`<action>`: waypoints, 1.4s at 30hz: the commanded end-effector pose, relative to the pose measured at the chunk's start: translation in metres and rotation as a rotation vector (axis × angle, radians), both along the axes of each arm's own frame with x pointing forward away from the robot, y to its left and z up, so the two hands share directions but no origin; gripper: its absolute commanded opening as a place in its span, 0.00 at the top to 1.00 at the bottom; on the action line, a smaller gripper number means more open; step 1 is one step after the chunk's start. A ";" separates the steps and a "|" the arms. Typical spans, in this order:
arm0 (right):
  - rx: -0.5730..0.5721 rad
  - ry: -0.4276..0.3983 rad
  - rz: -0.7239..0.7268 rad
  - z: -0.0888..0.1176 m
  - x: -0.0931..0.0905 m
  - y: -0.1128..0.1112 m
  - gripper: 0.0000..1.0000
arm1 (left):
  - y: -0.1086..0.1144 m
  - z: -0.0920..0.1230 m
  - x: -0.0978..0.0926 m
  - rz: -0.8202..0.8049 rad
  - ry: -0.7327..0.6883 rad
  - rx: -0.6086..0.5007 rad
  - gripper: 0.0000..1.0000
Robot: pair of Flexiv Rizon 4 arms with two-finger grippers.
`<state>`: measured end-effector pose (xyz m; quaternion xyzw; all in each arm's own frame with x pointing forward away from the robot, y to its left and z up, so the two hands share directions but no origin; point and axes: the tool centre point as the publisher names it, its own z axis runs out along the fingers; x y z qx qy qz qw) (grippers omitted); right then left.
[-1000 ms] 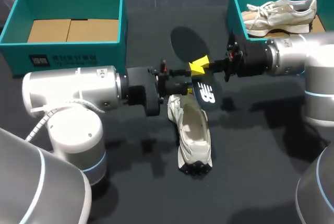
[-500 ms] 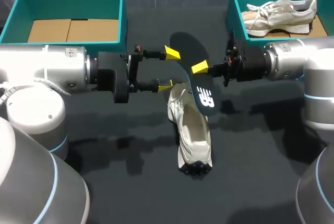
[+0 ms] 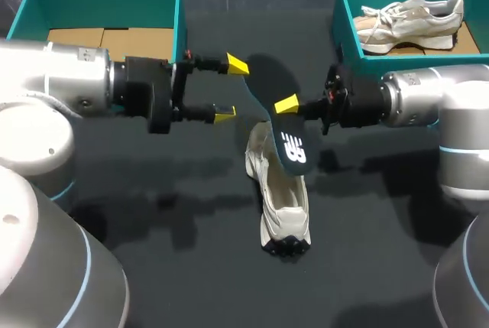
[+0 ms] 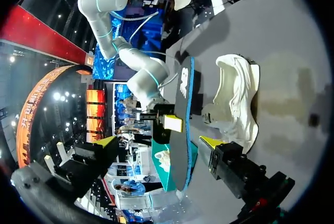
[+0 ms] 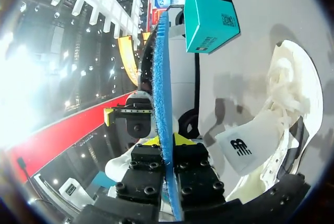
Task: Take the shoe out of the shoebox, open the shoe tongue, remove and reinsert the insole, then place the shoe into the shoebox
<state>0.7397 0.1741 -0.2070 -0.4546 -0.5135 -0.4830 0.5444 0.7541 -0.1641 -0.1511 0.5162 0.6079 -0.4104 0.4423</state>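
From the worktop's [image 3: 191, 267] left edge the left gripper [image 3: 230, 89] pokes in level, fingers spread wide. Facing it from the right edge, the right gripper [image 3: 287, 106] pinches the insole [image 3: 269, 79].

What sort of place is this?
Likely a robot test or demo bench for handling shoes. A left arm and a right arm reach over a dark table, a left shoebox and a right shoebox stand at its back, and the right gripper holds an insole above a pale shoe.
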 end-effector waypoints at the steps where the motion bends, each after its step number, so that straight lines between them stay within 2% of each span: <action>1: -0.001 0.004 -0.020 0.001 -0.008 0.007 1.00 | 0.008 0.021 0.014 -0.086 -0.001 0.156 0.00; 13: -0.001 0.004 -0.020 0.001 -0.008 0.007 1.00 | 0.008 0.021 0.014 -0.086 -0.001 0.156 0.00; 17: -0.001 0.004 -0.020 0.001 -0.008 0.007 1.00 | -0.001 0.035 0.031 -0.095 0.080 0.260 0.00; 18: -0.001 0.004 -0.020 0.001 -0.008 0.007 1.00 | -0.004 0.038 0.033 -0.083 0.060 0.313 0.00; 22: -0.001 0.004 -0.020 0.001 -0.008 0.007 1.00 | -0.011 0.050 0.040 -0.062 0.069 0.420 0.00; 24: -0.001 0.004 -0.020 0.001 -0.008 0.007 1.00 | -0.013 0.062 0.045 -0.020 0.027 0.477 0.00; 36: -0.001 0.004 -0.020 0.001 -0.008 0.007 1.00 | -0.013 0.062 0.045 -0.020 0.027 0.477 0.00; 40: -0.001 0.004 -0.020 0.001 -0.008 0.007 1.00 | -0.025 0.082 0.059 -0.087 -0.002 0.617 0.00; 42: -0.001 0.004 -0.020 0.001 -0.008 0.007 1.00 | -0.034 0.086 0.063 -0.129 0.018 0.740 0.00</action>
